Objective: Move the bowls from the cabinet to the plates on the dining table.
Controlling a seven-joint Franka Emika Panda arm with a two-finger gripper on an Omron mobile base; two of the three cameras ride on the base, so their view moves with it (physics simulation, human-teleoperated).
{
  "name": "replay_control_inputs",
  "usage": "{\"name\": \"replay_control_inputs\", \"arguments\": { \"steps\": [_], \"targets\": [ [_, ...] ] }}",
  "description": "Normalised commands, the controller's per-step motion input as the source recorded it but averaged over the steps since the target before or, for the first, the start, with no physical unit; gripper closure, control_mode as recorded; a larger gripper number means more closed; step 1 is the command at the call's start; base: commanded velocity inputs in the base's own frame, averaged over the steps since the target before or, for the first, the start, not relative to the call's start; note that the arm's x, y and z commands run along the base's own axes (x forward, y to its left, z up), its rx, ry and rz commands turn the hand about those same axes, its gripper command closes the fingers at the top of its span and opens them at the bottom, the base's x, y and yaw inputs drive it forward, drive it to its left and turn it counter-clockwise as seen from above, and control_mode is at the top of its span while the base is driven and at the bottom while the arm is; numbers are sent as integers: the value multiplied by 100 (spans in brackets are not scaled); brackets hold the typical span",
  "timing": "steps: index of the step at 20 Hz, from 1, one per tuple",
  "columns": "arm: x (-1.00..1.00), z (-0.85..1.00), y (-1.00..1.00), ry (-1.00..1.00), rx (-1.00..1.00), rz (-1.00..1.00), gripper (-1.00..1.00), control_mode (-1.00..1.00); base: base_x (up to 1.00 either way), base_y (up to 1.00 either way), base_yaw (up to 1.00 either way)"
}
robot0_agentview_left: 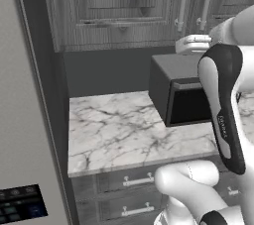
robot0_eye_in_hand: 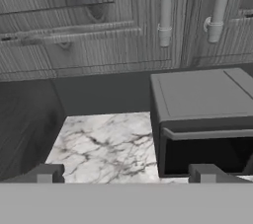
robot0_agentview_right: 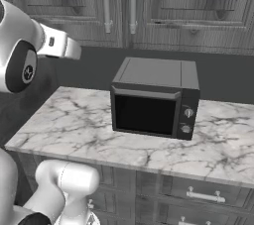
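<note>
Marble table [robot0_agentview_right: 74,120] is seen bearing the microwave [robot0_agentview_right: 154,100], above which the closed cabinet [robot0_agentview_right: 163,6] is faced by the wide, empty hand [robot0_eye_in_hand: 126,173].

We see a black box-shaped microwave [robot0_agentview_right: 154,101] with a dark glass door and two round knobs [robot0_agentview_right: 187,120] on its right panel, standing on a white marble counter with grey veins [robot0_agentview_right: 74,120], its back toward the dark grey wall [robot0_agentview_left: 106,73]. Below the counter edge we find grey wood-grain drawers [robot0_agentview_left: 126,194] with small silver handles [robot0_agentview_left: 137,181]. At the left we see a pale grey tall panel [robot0_agentview_left: 25,135] bearing a small dark control display [robot0_agentview_left: 22,204].
</note>
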Motion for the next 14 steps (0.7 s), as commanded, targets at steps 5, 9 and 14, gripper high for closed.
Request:
{"name": "replay_control_inputs", "arguments": {
  "steps": [5, 9, 14],
  "targets": [
    [-54, 42, -11, 0, 2, 0, -100, -100, 0, 0, 0],
    [-1, 27, -52, 0, 0, 0, -100, -100, 0, 0, 0],
    [0, 22, -49, 1, 0, 0, -100, -100, 0, 0, 0]
  ]
}}
